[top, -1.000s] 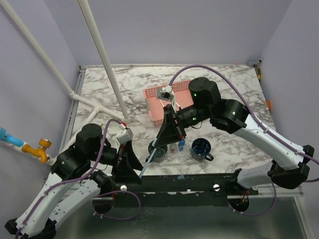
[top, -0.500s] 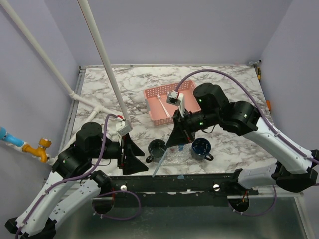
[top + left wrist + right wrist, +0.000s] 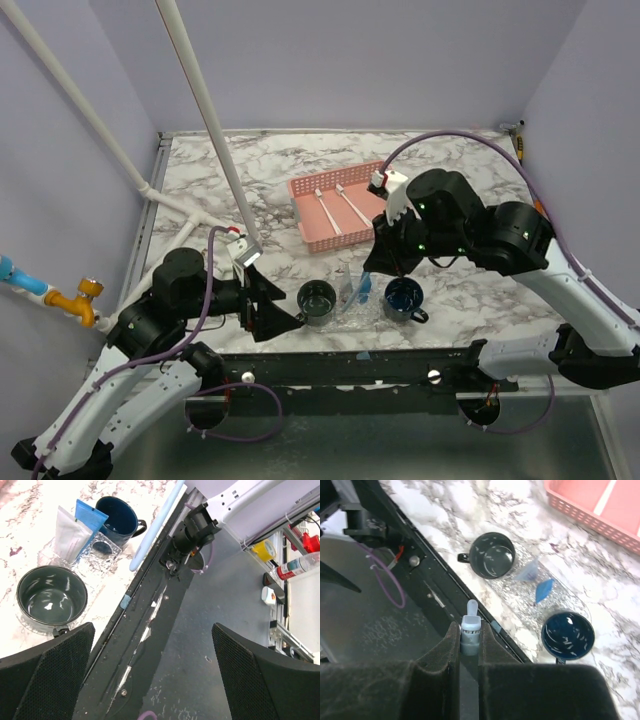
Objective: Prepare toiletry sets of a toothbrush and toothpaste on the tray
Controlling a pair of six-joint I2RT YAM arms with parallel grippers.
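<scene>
My right gripper (image 3: 375,265) (image 3: 469,630) hangs over the tray (image 3: 352,312), shut on a pale blue toothbrush (image 3: 470,625) that points down from its fingers. The lower end of that toothbrush (image 3: 157,525) shows in the left wrist view, above the table's front edge. The clear tray (image 3: 555,607) lies between two mugs and holds a blue toothpaste sachet (image 3: 545,589) (image 3: 365,289) and a whitish one (image 3: 527,571) (image 3: 70,527). My left gripper (image 3: 278,315) (image 3: 155,680) stands wide open and empty, high over the table's front edge, left of the grey mug.
A grey mug (image 3: 318,300) stands left of the tray and a dark blue mug (image 3: 404,297) right of it. Behind them a pink lattice basket (image 3: 308,222) holds two white toothbrushes (image 3: 327,210). The black front rail (image 3: 145,605) runs under my left gripper.
My right gripper has carried the pale blue toothbrush to the right, from beside the left gripper to above the tray. My left gripper has opened wide and turned toward the grey mug.
</scene>
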